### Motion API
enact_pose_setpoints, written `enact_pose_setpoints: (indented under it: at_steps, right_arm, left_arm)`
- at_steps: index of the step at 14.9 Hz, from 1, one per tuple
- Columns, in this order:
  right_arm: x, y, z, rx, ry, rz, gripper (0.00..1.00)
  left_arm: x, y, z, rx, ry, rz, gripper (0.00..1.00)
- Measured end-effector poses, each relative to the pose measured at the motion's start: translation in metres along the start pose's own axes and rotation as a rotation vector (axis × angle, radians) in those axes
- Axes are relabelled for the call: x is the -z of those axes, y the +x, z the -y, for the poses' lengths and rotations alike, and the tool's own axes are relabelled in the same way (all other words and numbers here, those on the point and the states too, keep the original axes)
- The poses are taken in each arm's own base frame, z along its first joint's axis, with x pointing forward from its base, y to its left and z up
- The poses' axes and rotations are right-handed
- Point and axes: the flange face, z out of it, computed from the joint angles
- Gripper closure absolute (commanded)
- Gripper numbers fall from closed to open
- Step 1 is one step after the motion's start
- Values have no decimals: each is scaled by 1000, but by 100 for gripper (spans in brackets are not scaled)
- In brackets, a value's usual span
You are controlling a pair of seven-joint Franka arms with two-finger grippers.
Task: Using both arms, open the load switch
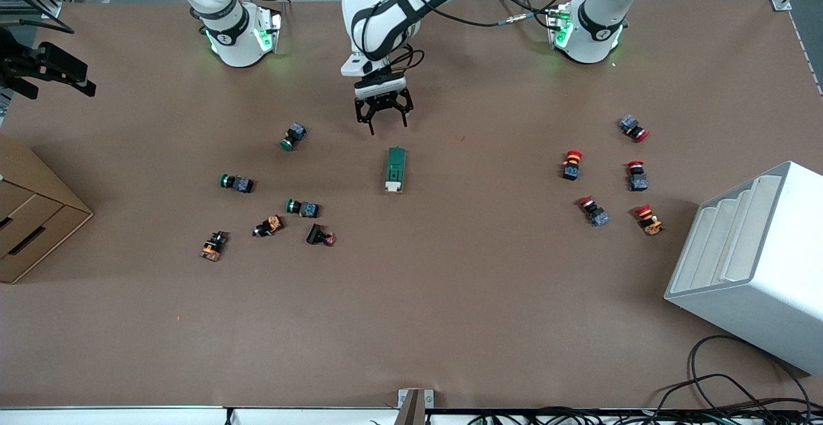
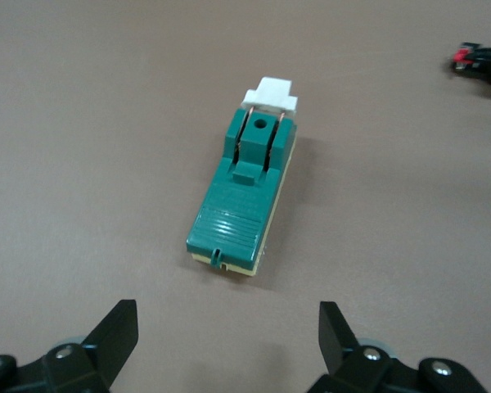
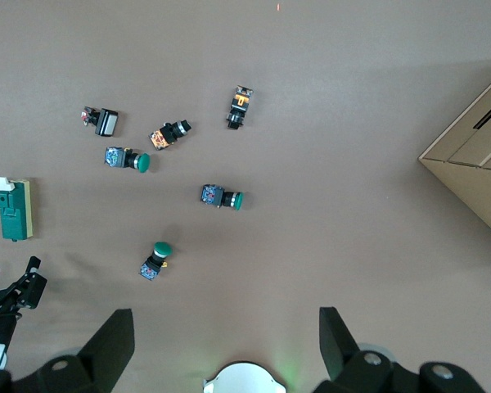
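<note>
Green and boxy, the load switch point(image 1: 395, 170) lies flat on the brown table point(image 1: 450, 296) about midway between the two arms' ends, its white piece at the end nearer the front camera. I have the left gripper point(image 1: 382, 115) hanging just above the table beside the switch's green end, fingers spread with nothing between them (my left wrist view shows both tips point(image 2: 119, 326) with the switch point(image 2: 244, 196) lying apart from them). I see the right gripper point(image 3: 227, 340) up high near its own base, jaws wide and empty, looking down on the green-capped push buttons point(image 3: 221, 197) toward the right arm's end. Red mushroom-head buttons point(image 1: 571, 164) sit toward the left arm's end.
</note>
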Motion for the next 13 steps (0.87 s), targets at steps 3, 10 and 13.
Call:
enact_pose_setpoints:
  at_steps: [3, 10, 13]
  right_arm:
    - [0, 0, 2, 5, -1, 0, 0]
    - [15, -1, 2, 2, -3, -40, 0]
    - [21, -2, 2, 0, -3, -56, 0]
  left_arm:
    - [-13, -28, 24, -40, -47, -85, 3]
    - [-17, -39, 36, -92, -62, -181, 2]
    - [-25, -35, 36, -118, -83, -228, 4]
